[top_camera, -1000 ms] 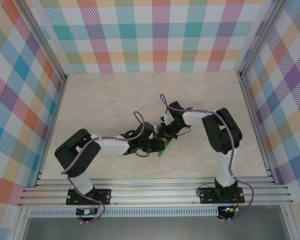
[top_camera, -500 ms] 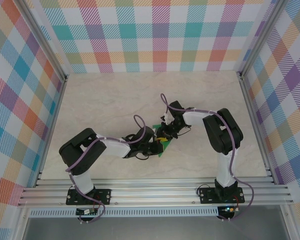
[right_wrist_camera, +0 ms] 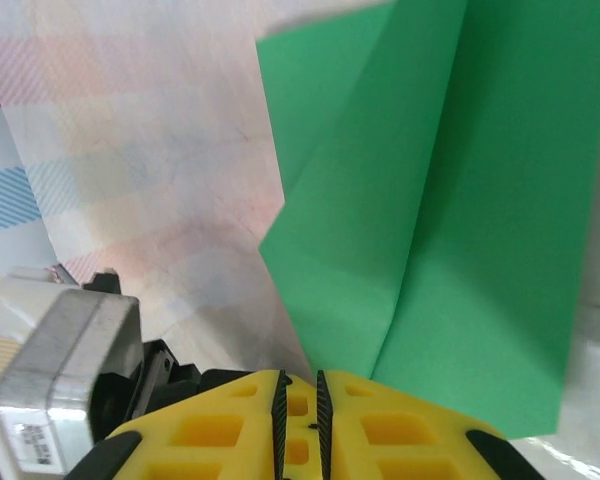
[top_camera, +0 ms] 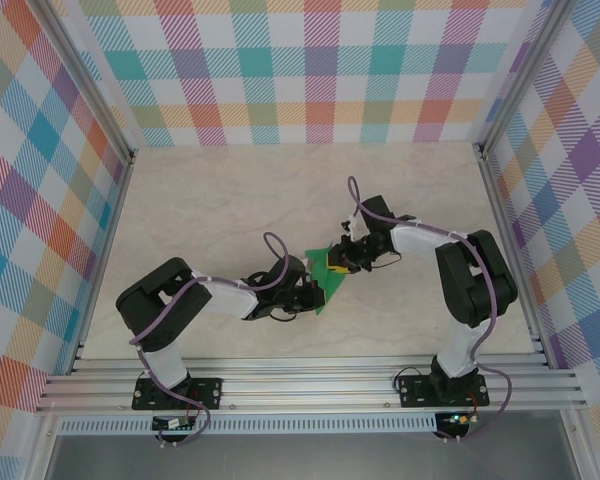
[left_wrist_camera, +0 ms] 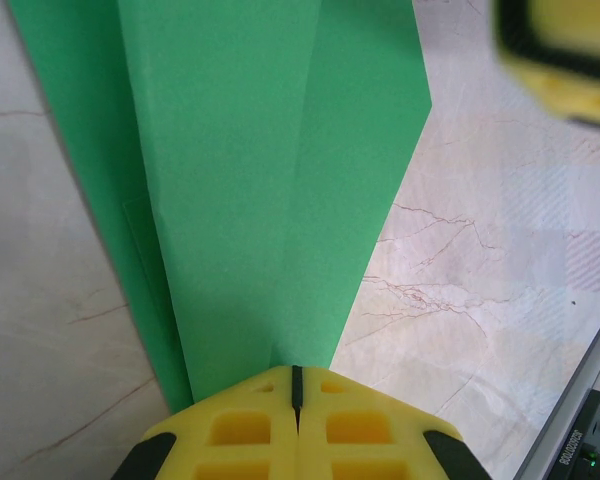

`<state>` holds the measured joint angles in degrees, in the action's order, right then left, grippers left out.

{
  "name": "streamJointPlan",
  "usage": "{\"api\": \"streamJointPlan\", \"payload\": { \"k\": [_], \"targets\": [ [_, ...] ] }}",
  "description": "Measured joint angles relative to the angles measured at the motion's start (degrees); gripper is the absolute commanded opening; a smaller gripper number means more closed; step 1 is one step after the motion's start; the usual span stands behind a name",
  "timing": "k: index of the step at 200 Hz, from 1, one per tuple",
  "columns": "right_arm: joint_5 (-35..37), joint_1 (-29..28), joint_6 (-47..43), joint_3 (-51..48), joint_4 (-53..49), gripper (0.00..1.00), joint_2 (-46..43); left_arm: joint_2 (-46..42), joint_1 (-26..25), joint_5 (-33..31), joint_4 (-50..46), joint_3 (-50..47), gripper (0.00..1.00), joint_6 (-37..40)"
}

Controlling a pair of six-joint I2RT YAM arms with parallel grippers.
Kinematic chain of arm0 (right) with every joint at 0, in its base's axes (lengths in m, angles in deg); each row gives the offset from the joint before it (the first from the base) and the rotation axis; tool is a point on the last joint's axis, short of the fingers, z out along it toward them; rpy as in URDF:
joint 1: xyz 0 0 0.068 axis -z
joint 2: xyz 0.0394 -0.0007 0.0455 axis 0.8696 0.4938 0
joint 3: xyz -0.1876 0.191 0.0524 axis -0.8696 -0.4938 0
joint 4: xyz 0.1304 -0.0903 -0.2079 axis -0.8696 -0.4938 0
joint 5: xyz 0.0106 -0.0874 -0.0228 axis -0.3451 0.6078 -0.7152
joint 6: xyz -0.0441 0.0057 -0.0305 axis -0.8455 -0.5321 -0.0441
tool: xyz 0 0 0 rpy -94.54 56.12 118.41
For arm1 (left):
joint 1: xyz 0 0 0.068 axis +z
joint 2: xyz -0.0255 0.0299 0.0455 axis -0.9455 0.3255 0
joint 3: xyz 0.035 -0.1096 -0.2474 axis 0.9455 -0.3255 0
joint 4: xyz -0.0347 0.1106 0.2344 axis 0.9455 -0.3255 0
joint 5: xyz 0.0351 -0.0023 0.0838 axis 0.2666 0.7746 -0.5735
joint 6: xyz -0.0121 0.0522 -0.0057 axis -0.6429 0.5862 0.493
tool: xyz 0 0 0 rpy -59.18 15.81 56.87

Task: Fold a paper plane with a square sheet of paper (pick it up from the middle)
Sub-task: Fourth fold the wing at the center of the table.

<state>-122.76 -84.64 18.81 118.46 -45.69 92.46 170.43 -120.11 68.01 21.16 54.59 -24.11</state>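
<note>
- Showed the green paper near the middle of the table, between the left arm and the right arm, already creased into long overlapping flaps rather than lying as a flat square.
- Clamped one narrow end of the sheet in the left jaws, pressed fully together in the left wrist view with the flaps fanning away from them; probably served as the anchor, to keep the earlier creases stacked and aligned.
- Held the right jaws near the opposite edge, part open in the right wrist view; probably placed there to draw or flatten a flap against the left side's hold.
- Kept the folded sheet lying on the table.
- Judged the folding as partly done: several layered creases present, a finished narrow dart not yet evident.
- Called for gentle motion next: thin paper, gripped at one end, likely to tear or slip under any pull.
</note>
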Motion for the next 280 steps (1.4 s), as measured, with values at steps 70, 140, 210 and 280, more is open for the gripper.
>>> {"api": "streamJointPlan", "payload": {
  "k": [70,140,210,280],
  "targets": [
    [-2.7,-2.3,-0.2,1.6,0.1,0.16,7.6,0.1,0.0,0.1,-0.5,0.4,0.01,0.1],
    [3.9,-1.6,-1.1,12.3,-7.1,0.16,13.5,-0.2,0.0,-0.3,0.5,-0.7,0.0,0.2],
    [0.3,1.0,-1.0,16.3,-9.7,0.17,16.5,-0.9,0.0,-1.4,2.5,-2.3,0.0,0.2],
    [8.0,3.3,-1.2,22.7,-9.5,0.17,18.9,-0.9,-0.2,-1.6,2.5,-2.3,0.0,0.2]
  ]
}}
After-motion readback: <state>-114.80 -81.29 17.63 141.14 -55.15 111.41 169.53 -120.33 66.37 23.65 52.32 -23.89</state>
